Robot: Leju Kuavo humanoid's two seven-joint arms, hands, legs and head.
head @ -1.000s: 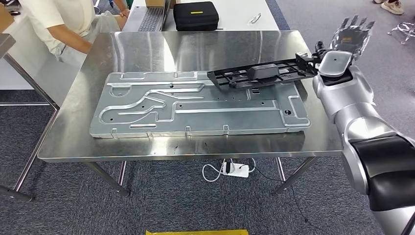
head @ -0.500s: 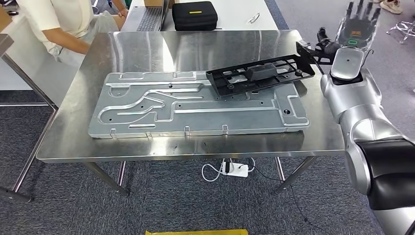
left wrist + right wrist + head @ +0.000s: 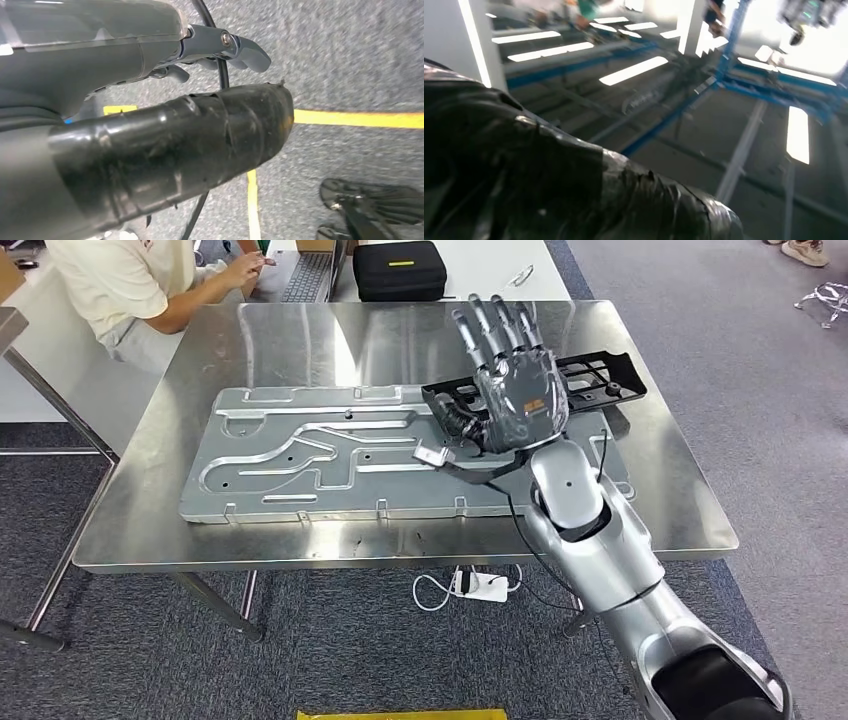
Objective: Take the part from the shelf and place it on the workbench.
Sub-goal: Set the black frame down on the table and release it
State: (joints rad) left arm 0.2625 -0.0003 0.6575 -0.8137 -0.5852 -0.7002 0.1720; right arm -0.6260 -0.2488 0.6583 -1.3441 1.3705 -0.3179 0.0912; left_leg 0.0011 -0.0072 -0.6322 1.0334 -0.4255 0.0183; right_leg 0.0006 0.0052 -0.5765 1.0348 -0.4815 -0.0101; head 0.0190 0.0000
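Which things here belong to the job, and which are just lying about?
Job:
- black part, lying on the plate
- workbench
- right robot hand, fingers spread, over the part

Lying about:
- metal plate on the workbench
- black case and keyboard on the far table
- power strip on the floor
- person at the far table

A large silver metal plate point(image 3: 400, 455) lies flat on the worktop. Beyond it sit a black case point(image 3: 399, 270) and a keyboard point(image 3: 310, 276), where a person point(image 3: 130, 285) reaches. A white power strip point(image 3: 480, 586) lies on the carpet.
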